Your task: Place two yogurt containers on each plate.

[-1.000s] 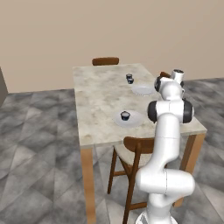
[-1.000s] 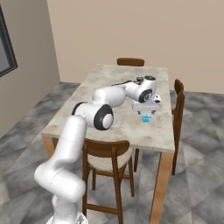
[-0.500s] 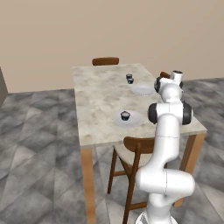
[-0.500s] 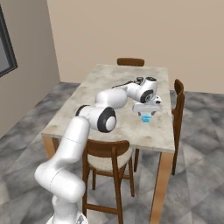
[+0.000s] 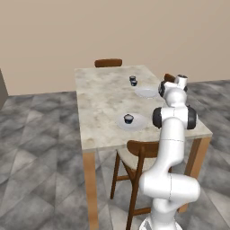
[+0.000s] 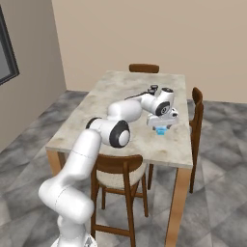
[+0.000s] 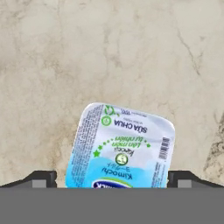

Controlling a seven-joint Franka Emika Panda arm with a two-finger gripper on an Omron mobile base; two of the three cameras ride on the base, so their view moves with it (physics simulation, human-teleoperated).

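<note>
yogurt container [image 7: 120,146] base cropped, grip unclear

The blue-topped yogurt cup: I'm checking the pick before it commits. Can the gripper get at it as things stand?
Probably yes. In the hand view the blue-topped yogurt cup lies on bare table, right below the gripper, with one fingertip on each side and nothing between.

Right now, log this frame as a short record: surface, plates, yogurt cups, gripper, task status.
surface: marble table
near plate: one yogurt cup on it
far plate: no cup visible on it
loose cups: two, on the table beyond the far plate
blue-lidded cup: between the finger tips, on the table
gripper: over the table's right side; contact with the cup unclear
task status: unfinished
</note>
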